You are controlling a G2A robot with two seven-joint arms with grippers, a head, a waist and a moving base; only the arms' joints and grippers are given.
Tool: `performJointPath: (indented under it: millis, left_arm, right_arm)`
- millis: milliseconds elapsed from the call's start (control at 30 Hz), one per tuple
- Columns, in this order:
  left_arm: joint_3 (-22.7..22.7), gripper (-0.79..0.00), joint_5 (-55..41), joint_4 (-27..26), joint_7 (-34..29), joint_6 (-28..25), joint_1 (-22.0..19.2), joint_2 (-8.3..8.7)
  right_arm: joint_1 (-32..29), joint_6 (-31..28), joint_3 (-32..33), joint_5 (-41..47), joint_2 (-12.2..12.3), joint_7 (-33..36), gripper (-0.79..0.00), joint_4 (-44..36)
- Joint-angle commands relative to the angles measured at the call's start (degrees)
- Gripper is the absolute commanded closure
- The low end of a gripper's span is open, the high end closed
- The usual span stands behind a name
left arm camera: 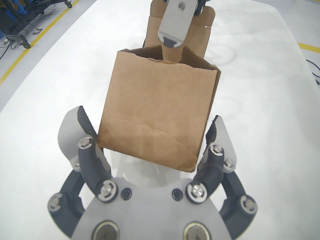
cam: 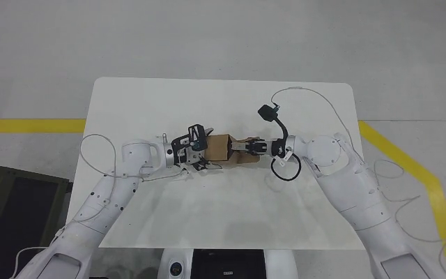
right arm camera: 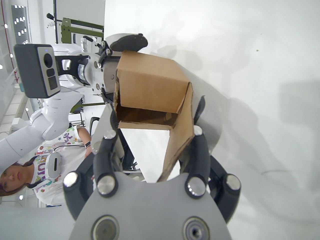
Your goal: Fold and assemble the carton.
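Note:
A brown carton [cam: 221, 146] is on its side in the air above the middle of the white table [cam: 209, 216], between both arms. My left gripper [left arm camera: 149, 119] is wide open around the carton [left arm camera: 160, 96], with a pad on each side of its closed end. The far end of the carton [right arm camera: 150, 83] gapes, and a long lid flap [right arm camera: 182, 131] sticks out from it. My right gripper [right arm camera: 157, 108] stands open at that end. The flap lies against its lower finger, with the upper finger [left arm camera: 175, 18] above the flap [left arm camera: 203, 33], its tip at the opening. The left gripper's finger [right arm camera: 127, 43] shows behind the carton.
A thin white cable [cam: 313, 94] curves across the table's back right. A black cable loop [cam: 286, 171] hangs by the right wrist. Bare table surface lies in front of and behind the carton. Yellow floor tape [cam: 42, 125] runs past the table's sides.

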Motion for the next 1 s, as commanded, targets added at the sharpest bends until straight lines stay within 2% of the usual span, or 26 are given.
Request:
performJointPath:
  millis: [0,433,633,967]
  left_arm:
    - [0.1,-0.785,0.06,-0.12,0.0,-0.06,0.05,-0.01]
    - [0.28,-0.785,0.23,-0.18,-0.29,-0.41,-0.01,-0.04]
    - [0.35,-0.785,0.3,-0.21,-0.53,-0.62,-0.06,-0.05]
    - [-0.06,-0.785,0.13,-0.5,-0.83,-1.44,0.13,0.11]
  right_arm:
    - [-0.36,-0.23,0.08,0.57,0.02,0.01,-0.785,-0.58]
    - [1.43,-2.96,-3.16,5.0,-1.31,-1.23,-0.785,0.5]
    - [2.92,-1.87,-5.2,3.31,-1.91,-1.77,-0.785,1.3]
    - [2.91,-3.09,-5.21,1.27,-2.32,-7.17,-0.785,0.97]
